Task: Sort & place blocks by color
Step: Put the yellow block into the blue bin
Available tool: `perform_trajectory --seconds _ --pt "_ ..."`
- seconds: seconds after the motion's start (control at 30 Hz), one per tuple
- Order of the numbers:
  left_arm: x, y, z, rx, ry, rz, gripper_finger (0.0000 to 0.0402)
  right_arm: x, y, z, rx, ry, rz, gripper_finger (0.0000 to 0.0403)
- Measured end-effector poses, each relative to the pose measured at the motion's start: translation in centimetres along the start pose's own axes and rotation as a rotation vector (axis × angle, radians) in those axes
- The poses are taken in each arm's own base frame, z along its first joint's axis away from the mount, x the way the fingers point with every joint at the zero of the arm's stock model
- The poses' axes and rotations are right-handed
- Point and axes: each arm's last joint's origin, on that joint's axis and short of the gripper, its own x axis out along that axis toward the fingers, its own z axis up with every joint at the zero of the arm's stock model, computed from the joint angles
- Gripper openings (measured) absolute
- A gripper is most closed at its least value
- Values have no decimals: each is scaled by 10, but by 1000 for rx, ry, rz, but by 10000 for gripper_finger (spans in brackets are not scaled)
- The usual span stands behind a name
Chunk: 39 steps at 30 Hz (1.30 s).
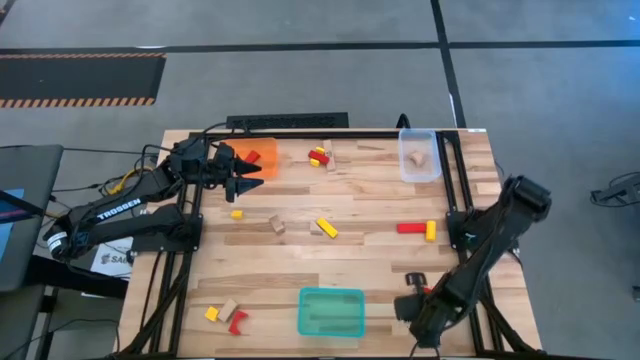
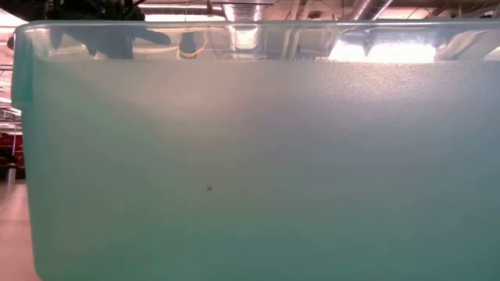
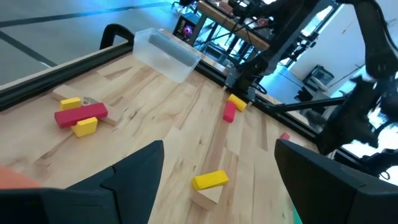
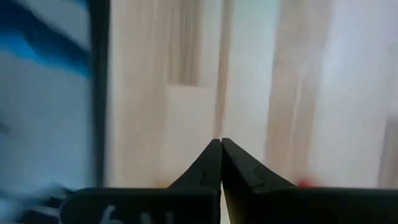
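Observation:
Small red, yellow and pale wood blocks lie scattered on the table. There is a red and yellow cluster (image 1: 320, 157) (image 3: 81, 115), a yellow block on a wood one (image 1: 325, 228) (image 3: 209, 180), a red and yellow pair (image 1: 418, 229) (image 3: 232, 107), and three blocks near the near-left corner (image 1: 226, 315). One red block (image 1: 252, 157) lies in the orange tray (image 1: 262, 147). A wood block (image 1: 416, 156) sits in the clear tray (image 1: 420, 170). My left gripper (image 1: 258, 172) (image 3: 219, 146) hovers open at the orange tray's near edge, holding nothing. My right gripper (image 1: 410, 300) (image 4: 221, 146) is shut over the near-right table, beside a lone red block (image 1: 412, 277).
The teal tray (image 1: 331, 312) sits at the table's near edge, and its wall (image 2: 250, 156) fills the low view. A black frame rail (image 1: 330, 133) runs along the far edge and both sides. Bare wood lies between the teal tray and the central blocks.

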Motion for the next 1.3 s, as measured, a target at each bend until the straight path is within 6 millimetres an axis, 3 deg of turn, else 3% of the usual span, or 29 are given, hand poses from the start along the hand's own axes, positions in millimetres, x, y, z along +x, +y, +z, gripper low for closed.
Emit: perform_trajectory --seconds 0.1,0.2,0.37,0.57,0.73,1.03,1.3 --pt "0 0 0 0 5 -14 295 -21 -2 0 384 18 70 44" --pt "0 -1 0 10 9 -23 295 -29 1 -6 717 126 120 77" --pt "0 -1 0 72 8 -23 295 -23 11 -14 1007 285 119 165" --pt "0 -1 0 113 3 -25 295 10 14 -12 1070 458 29 292" --pt "0 -3 2 123 -5 -72 295 40 15 -10 1067 568 -6 353" --pt "0 -5 2 74 19 -146 295 81 1 -21 1121 547 -37 352" --pt "0 -5 1 -50 34 -157 295 77 -10 -25 1116 549 -49 341"
